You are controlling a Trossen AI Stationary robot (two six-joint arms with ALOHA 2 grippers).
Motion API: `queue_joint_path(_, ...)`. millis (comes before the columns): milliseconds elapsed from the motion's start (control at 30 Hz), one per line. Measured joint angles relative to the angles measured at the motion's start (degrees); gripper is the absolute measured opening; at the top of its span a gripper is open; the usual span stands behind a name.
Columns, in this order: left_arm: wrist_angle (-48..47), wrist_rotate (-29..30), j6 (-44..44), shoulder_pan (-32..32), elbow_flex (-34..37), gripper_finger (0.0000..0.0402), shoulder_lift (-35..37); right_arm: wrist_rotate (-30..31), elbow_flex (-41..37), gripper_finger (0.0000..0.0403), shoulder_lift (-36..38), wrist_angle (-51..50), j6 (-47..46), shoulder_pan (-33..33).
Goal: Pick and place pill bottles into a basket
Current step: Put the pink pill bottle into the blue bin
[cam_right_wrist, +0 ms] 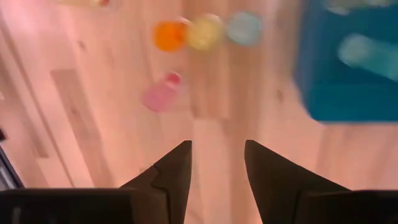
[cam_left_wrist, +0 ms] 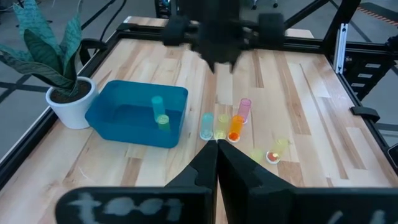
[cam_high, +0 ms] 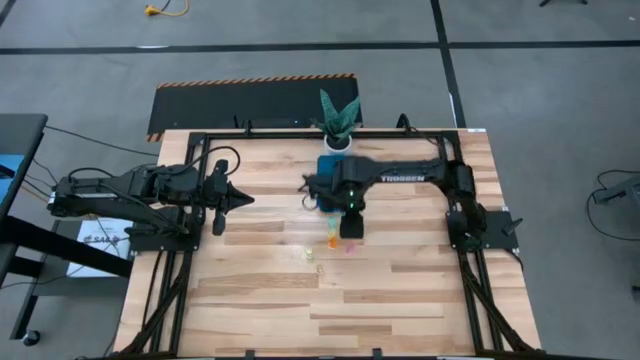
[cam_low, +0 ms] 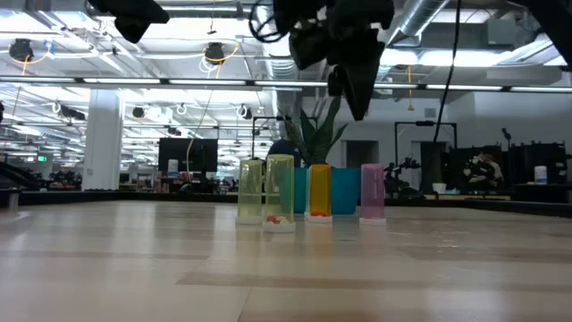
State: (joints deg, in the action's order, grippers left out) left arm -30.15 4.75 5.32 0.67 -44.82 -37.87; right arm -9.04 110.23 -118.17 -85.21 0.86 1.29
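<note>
The teal-blue basket [cam_left_wrist: 124, 121] stands on the table beside the white plant pot, with two small bottles [cam_left_wrist: 160, 113] inside; in the high view [cam_high: 328, 165] my right arm partly covers it. Blue [cam_left_wrist: 206, 126], yellow [cam_left_wrist: 221, 126], orange [cam_left_wrist: 235, 127] and pink [cam_left_wrist: 244, 109] bottles stand upright in front of it, and two yellow-green ones [cam_left_wrist: 275, 150] stand nearer. My right gripper [cam_right_wrist: 217, 146] hangs open and empty above the bottles [cam_high: 348, 228], the pink bottle [cam_right_wrist: 160, 93] ahead of its fingertips. My left gripper [cam_high: 246, 198] is shut and empty at the table's left.
A white pot with a green plant [cam_high: 338, 128] stands at the far edge behind the basket. A black frame [cam_high: 200, 140] runs along the table's sides. Bare wood [cam_high: 330, 310] fills the near half of the table.
</note>
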Motion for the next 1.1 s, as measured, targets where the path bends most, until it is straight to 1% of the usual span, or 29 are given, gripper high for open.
queue_joint_path(133, 0.02, -0.02, 0.04, 0.0, 0.0, 0.0, 0.0, 0.51, -2.97, 0.0148, -0.11, 4.92, -3.47, -3.83)
queue_joint_path(233, 0.02, -0.02, 0.08, 0.0, 0.0, 0.0, 0.0, 3.13, -5.3, 0.0157, -0.1, 7.24, -6.13, -5.87)
queue_joint_path(333, 0.02, -0.04, 0.4, 0.0, 0.0, 0.0, 0.0, 4.58, -8.02, 0.0169, -0.17, 8.46, -8.4, -7.36)
queue_joint_path(533, 0.02, -0.08, 0.98, 0.01, 0.0, 0.0, 0.0, 4.66, -11.94, 0.02, -0.2, 12.67, -10.98, -9.66)
queue_joint_path(800, 0.04, -1.43, 1.98, 0.02, 0.0, 0.0, 0.0, 4.68, -15.26, 0.0234, -0.2, 17.95, -12.04, -11.07)
queue_joint_path(1100, 0.04, -1.48, 2.67, 0.0, 0.0, 0.0, 0.0, 5.13, -20.42, 0.024, -0.2, 23.74, -12.0, -10.59)
